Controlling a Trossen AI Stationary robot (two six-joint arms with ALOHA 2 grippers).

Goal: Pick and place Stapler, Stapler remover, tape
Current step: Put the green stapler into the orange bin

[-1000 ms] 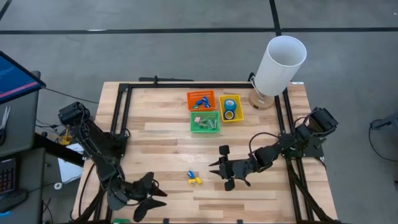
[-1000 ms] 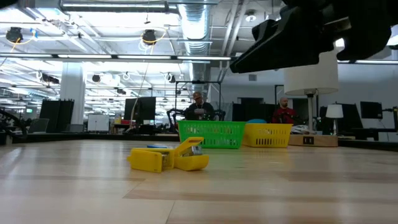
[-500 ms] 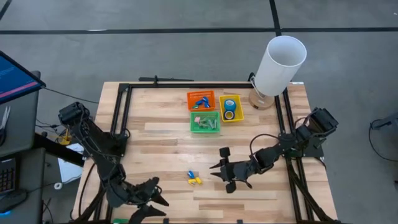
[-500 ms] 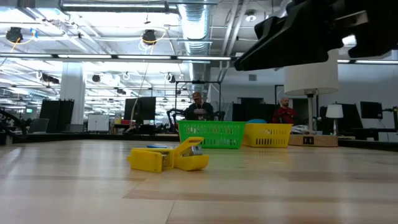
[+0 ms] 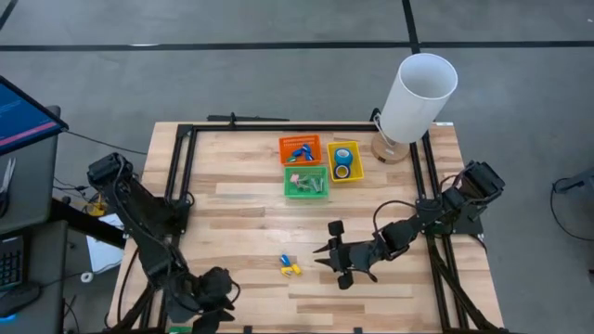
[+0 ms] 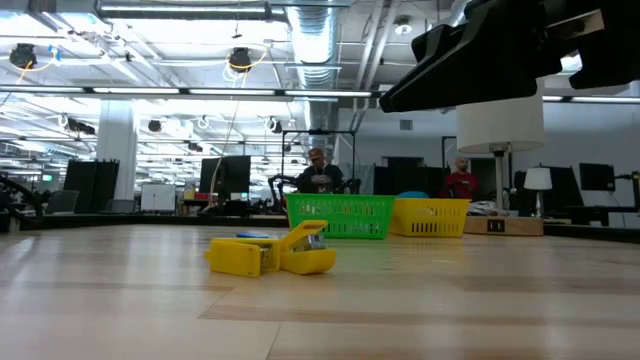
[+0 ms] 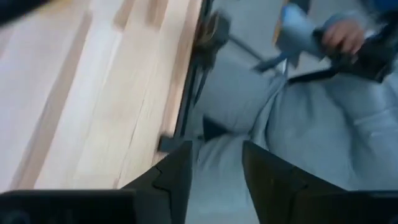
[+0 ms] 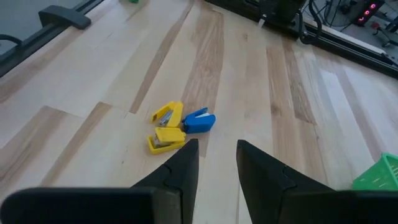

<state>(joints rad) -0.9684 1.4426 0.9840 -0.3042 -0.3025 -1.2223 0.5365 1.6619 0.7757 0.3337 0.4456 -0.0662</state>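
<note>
near the worktop centre, the right tool, fingers slightly apart and empty, could nudge the clustered yellow staplers and blue stapler aside if lowered off-centre.

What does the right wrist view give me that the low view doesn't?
Only the right wrist view shows the small blue stapler clearly, lying against the two yellow staplers, and the right gripper open with nothing between its fingers. Of the two views, only the low view shows the yellow basket, the lamp and two people in the room beyond. Both show the yellow staplers on the table and the green basket.
</note>
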